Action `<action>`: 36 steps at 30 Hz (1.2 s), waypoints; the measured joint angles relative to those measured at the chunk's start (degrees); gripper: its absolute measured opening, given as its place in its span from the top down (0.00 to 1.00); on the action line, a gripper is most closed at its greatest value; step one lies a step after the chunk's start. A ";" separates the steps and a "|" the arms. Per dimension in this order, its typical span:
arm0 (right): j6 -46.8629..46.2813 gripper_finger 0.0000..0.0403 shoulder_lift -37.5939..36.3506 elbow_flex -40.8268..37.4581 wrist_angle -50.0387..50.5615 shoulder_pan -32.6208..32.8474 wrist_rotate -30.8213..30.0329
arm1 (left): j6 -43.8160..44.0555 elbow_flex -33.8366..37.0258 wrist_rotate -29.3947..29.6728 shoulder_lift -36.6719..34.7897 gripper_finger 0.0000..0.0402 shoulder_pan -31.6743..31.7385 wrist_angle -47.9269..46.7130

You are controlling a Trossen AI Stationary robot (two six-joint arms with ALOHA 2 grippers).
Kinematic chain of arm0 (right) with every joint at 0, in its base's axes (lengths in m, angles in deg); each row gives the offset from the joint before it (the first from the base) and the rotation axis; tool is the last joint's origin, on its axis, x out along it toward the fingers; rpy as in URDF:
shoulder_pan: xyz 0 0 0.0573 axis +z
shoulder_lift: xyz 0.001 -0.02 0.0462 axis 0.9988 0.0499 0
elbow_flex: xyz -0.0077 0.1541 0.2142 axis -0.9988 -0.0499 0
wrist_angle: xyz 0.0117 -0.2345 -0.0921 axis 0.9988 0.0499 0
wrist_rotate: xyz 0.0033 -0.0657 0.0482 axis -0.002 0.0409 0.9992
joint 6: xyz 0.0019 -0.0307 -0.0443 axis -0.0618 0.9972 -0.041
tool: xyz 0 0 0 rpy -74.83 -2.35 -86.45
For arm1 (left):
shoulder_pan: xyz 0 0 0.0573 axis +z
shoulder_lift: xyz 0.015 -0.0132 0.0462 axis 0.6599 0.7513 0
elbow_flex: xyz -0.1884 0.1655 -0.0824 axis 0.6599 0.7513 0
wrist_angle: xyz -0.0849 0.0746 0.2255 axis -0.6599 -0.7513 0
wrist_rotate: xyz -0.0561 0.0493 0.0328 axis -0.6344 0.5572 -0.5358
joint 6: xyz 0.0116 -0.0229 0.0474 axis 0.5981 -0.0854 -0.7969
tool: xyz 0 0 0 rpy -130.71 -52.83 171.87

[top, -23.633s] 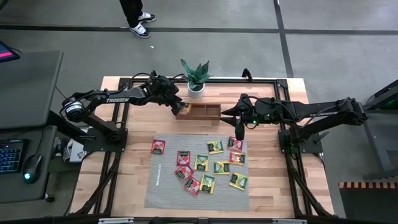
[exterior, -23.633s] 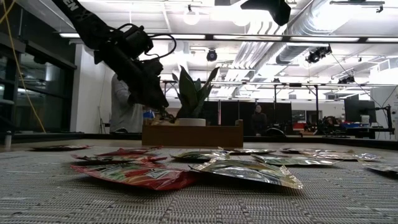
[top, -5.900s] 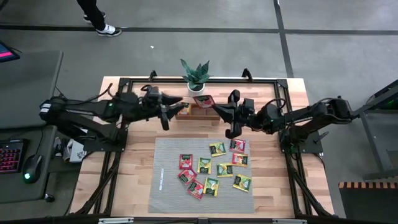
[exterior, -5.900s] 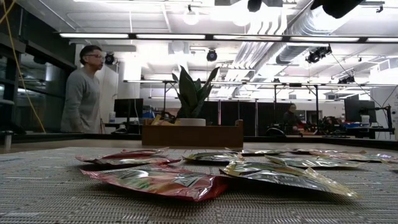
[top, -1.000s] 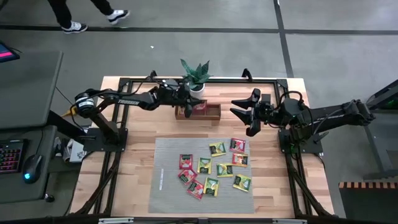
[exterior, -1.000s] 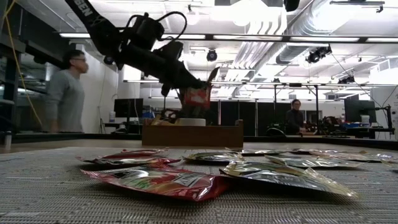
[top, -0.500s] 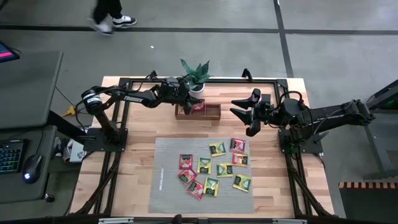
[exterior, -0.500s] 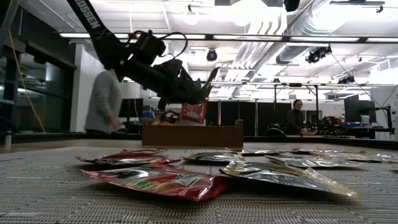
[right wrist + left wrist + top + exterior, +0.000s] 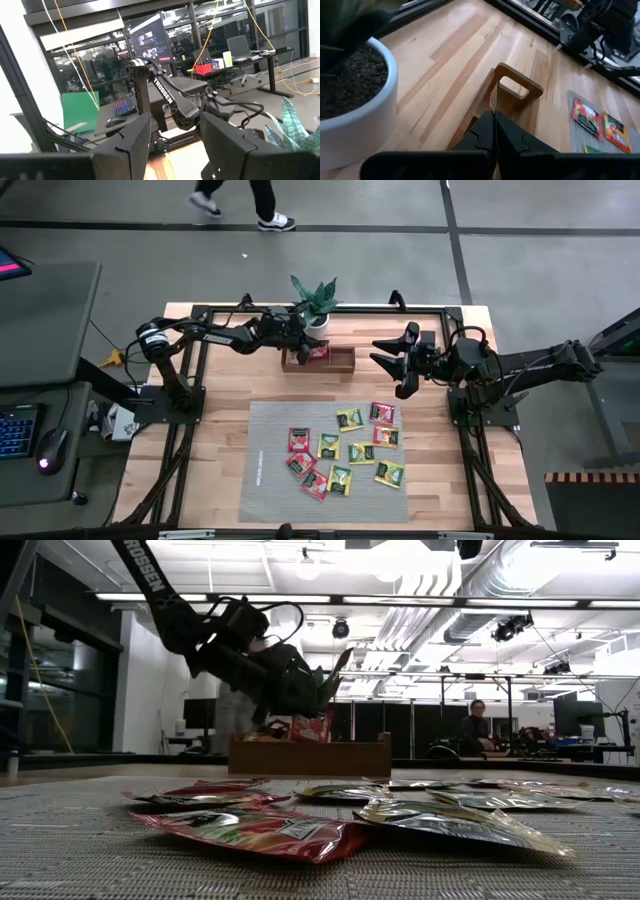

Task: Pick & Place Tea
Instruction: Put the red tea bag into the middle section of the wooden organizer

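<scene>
Two dark arms reach in over the light wooden table (image 9: 440, 470) from opposite sides. Left gripper (image 9: 303, 340) hangs over the left end of the brown wooden three-compartment tray (image 9: 335, 360), next to the white pot holding a green spiky plant (image 9: 314, 302) at the table's far edge. Its jaws are closed on a red square tea sachet (image 9: 312, 726), which in the low view hangs upright just above the tray's near wall, its lower edge at about the rim. In the left wrist view the closed dark fingers (image 9: 512, 137) meet along a thin line, with the tray's cut-out end handle beyond them and the white pot close beside.

Right gripper (image 9: 398, 363) hovers above bare wood to the right of the tray, apart from it; its jaws stand open and hold nothing, and its wrist camera looks across at the left arm and the room.

Ten or so remaining sachets (image 9: 348, 448), red, yellow and green, lie flat and loosely spread on the grey ribbed mat (image 9: 262, 480) nearer the front of the table, mostly on its right half. One red sachet (image 9: 298, 439) lies furthest left of the group.

A person's legs (image 9: 240, 200) show on the floor beyond the table.
</scene>
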 joint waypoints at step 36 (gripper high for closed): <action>-2.56 0.59 -0.01 0.02 4.05 0.02 2.21 | 7.52 -1.45 -7.72 -12.11 0.93 -1.29 -9.77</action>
